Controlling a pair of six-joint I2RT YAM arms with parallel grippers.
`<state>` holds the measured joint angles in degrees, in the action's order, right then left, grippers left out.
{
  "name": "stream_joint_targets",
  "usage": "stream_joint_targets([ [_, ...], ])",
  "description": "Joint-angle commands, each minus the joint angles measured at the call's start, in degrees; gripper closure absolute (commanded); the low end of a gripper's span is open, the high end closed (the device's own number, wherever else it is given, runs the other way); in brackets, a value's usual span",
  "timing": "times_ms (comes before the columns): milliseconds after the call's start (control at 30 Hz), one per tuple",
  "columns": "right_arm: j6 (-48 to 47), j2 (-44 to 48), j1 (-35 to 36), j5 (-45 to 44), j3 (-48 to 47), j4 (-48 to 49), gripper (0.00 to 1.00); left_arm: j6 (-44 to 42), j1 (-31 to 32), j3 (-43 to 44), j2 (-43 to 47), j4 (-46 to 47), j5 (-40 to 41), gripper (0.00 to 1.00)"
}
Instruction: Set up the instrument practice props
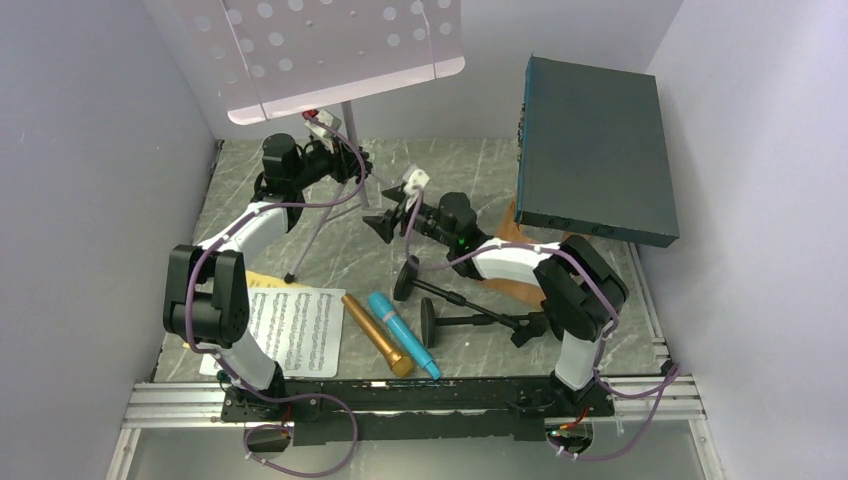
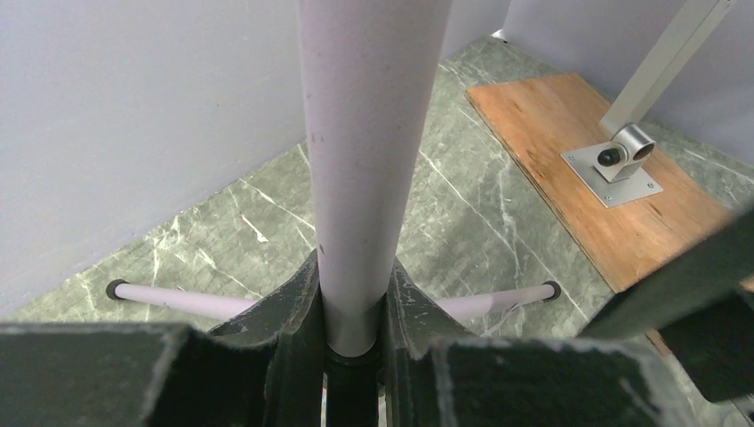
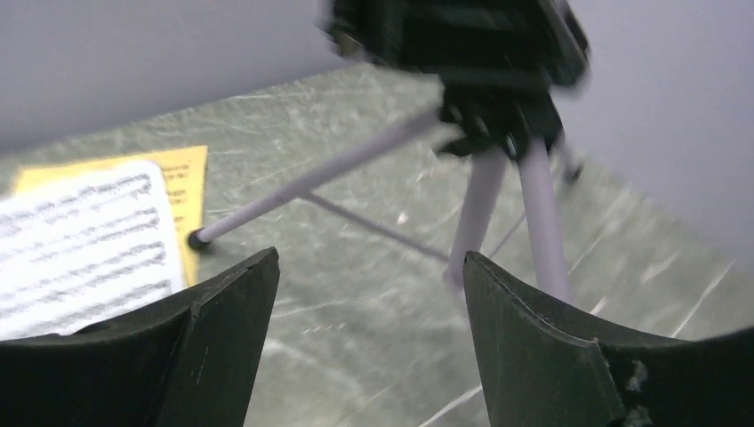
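Observation:
The pale perforated music desk (image 1: 330,50) stands at the back left on a pale pole (image 1: 352,150) with pale tripod legs (image 1: 320,225). My left gripper (image 1: 350,165) is shut on the pole (image 2: 369,178), just above the legs (image 2: 178,300). My right gripper (image 1: 385,222) is open and empty, just right of the tripod, facing its legs (image 3: 311,182). A white sheet-music page (image 1: 290,325) lies on a yellow page (image 1: 262,282) at the front left. A gold microphone (image 1: 377,335) and a blue microphone (image 1: 403,333) lie side by side. Two black round-based mic holders (image 1: 440,290) (image 1: 470,322) lie on their sides.
A large dark teal box (image 1: 595,150) stands raised at the back right. Under it lies a flat brown wooden board (image 2: 587,178) with a metal bracket (image 2: 618,160). Grey walls close in the left, back and right sides. The floor is green marbled.

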<state>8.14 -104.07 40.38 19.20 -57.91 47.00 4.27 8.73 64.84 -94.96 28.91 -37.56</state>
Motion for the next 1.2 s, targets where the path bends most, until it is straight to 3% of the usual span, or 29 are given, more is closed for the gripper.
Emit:
stream_joint_targets([
  [0, -35.26, 1.07, 3.7, 2.8, 0.88, 11.93, 0.21, 3.47, 0.15, 0.25, 3.73, -0.88, -0.54, 1.0],
  [133, -50.6, -2.5, 4.74, 1.53, -1.28, 13.09, 0.21, 3.27, 0.15, 0.29, 3.72, -1.15, -0.4, 1.0],
  [267, -57.83, -6.06, 4.75, -1.05, -4.64, 13.84, 0.21, 3.46, 0.23, -0.01, 3.58, -0.78, -0.28, 1.0],
  [500, -60.23, -9.53, 4.51, 1.52, -10.08, 11.26, 0.27, 4.21, 0.19, 0.16, 2.86, -0.24, -0.8, 1.0],
  [767, -62.39, -13.51, 4.93, -4.23, -14.25, 9.8, 0.36, 4.27, 0.21, 0.28, 2.58, -0.3, -0.98, 1.0],
  [900, -60.87, -15.99, 5.43, -13.0, -14.84, 15.11, 0.58, 4.35, 0.23, 0.06, 2.38, -0.2, -0.96, 1.0],
  [933, -59.88, -16.41, 5.76, -15.65, -14.82, 16.35, 0.67, 4.34, 0.23, 0.18, 2.34, -0.29, -0.94, 1.0],
  [967, -58.14, -16.82, 6.09, -19.32, -14.97, 17.74, 0.82, 4.15, 0.22, 0.32, 2.32, -0.55, -0.97, 1.0],
  [1033, -50.23, -17.51, 6.89, -28.61, -15.36, 20.72, 1.0, 4.13, 0.23, 0.46, 2.55, -0.84, -0.89, 1.0],
  [1167, -29.02, -14.01, 8.18, -42.73, -11.77, 22.62, 1.0, 1.53, 2.26, -0.32, 3.39, -3.14, 1.79, 1.0],
])
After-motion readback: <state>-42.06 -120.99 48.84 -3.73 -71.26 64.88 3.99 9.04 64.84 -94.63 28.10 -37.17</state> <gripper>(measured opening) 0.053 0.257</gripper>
